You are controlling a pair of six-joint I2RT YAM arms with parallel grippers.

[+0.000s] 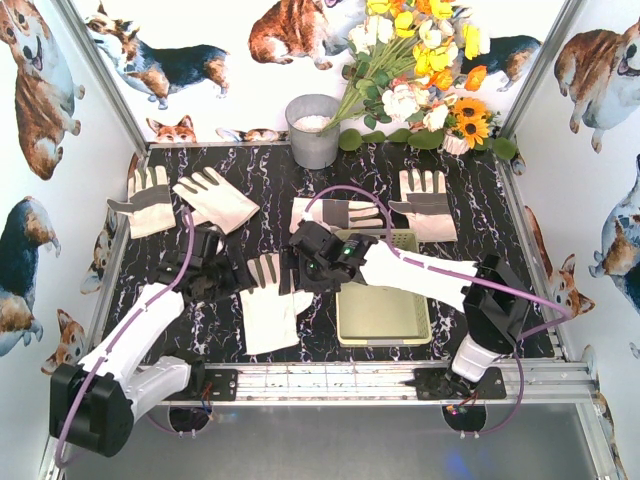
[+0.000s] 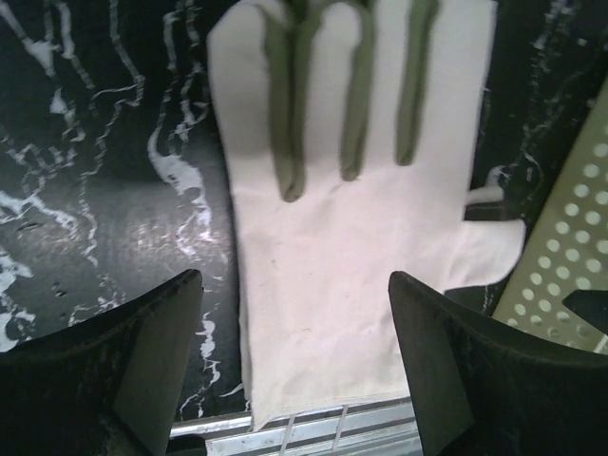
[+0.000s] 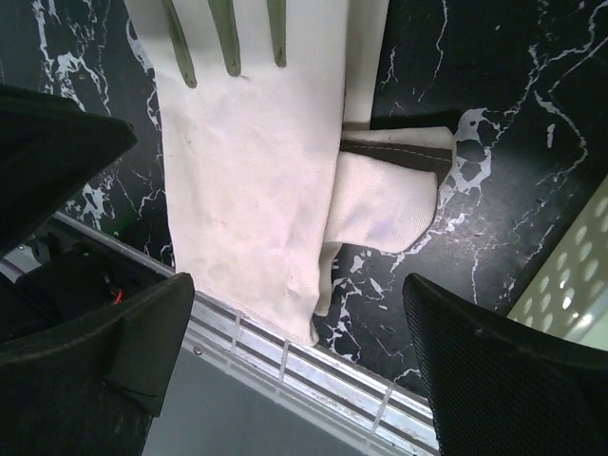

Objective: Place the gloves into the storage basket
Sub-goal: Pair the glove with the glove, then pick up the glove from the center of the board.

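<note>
Left gripper [image 1: 225, 272] stands with its jaws spread wide and nothing between them. In its wrist view [image 2: 294, 285] the two dark fingers frame the middle glove [image 2: 351, 237], which lies flat on the black marbled table top [image 2: 104, 190]. Right gripper [image 1: 303, 268] is spread just as wide and holds nothing either. It hangs over the same glove's other edge [image 3: 296, 285], where a folded flap [image 3: 385, 195] with a grey border sticks out sideways. Whether either gripper touches the cloth cannot be told.

Just to the right of the right gripper sits the storage basket [image 1: 385, 315] — the right arm's white forearm [image 1: 420, 272] crosses above its far edge, and a perforated corner of it shows at the edge of both wrist views.

Beyond the left gripper lie the far-left glove [image 1: 148, 200] and the tilted glove [image 1: 215, 198]. Beyond the right gripper are the glove by the cable [image 1: 340, 213], under the arc of the purple cable [image 1: 330, 190], and the far-right glove [image 1: 425, 203]. Farther off stand a grey metal bucket [image 1: 313, 130] and a bunch of flowers [image 1: 420, 70]. An aluminium rail [image 3: 313, 366] runs just in front of the middle glove's cuff.
</note>
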